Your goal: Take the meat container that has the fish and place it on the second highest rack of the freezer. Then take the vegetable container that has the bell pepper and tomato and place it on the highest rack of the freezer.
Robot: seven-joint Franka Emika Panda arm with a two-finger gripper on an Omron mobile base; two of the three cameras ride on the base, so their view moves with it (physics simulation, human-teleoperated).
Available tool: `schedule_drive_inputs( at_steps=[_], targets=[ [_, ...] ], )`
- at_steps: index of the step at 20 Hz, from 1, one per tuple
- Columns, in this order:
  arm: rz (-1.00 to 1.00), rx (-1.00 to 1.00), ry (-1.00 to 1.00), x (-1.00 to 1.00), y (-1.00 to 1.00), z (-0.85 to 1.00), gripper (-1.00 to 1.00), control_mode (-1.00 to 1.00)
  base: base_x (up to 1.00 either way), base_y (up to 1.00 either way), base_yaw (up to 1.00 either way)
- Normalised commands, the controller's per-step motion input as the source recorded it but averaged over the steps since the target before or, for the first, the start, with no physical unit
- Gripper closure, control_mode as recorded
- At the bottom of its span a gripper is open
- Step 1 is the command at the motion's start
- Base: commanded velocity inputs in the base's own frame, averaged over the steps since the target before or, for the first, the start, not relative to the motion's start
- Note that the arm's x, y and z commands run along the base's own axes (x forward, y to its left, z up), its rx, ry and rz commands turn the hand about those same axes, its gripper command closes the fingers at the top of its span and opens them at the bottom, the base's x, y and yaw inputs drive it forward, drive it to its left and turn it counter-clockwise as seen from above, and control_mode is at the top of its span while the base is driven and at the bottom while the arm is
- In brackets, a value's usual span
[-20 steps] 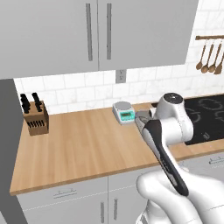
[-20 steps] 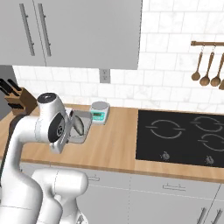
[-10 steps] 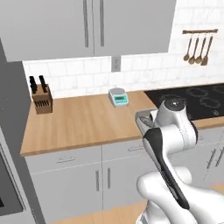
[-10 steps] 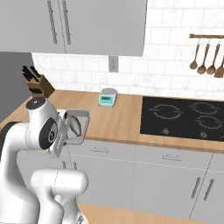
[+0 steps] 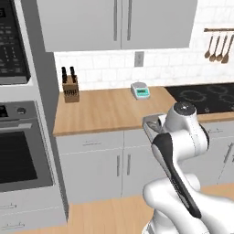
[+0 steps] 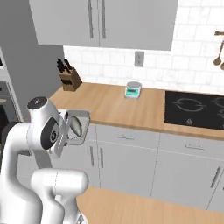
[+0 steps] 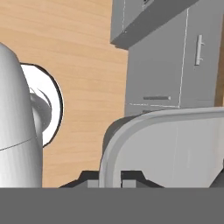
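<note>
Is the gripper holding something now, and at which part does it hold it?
Yes, the meat container. The gripper grips it at its raised rim, near a rounded corner.

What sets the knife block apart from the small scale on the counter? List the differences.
The knife block is brown wood with dark handles sticking up; the scale is pale grey with a teal display. The knife block stands tall, the scale sits low. The knife block is at the counter's left end, the scale nearer the cooktop. Both sit by the tiled wall.

Grey meat container [image 7: 175, 144], tilted, off counter
</note>
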Motion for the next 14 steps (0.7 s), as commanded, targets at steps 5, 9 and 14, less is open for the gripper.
schedule_drive_inputs(
  at_steps=[5, 9, 14],
  targets=[
    [0.0, 0.0, 0.0, 0.0, 0.0, 0.0, 1.0, 1.0, -0.32, 0.89, 0.25],
    [0.0, 0.0, 0.0, 0.0, 0.0, 0.0, 1.0, 1.0, -0.1, 0.88, 0.21],
    [0.0, 0.0, 0.0, 0.0, 0.0, 0.0, 1.0, 1.0, -0.34, 0.83, 0.16]
  ],
)
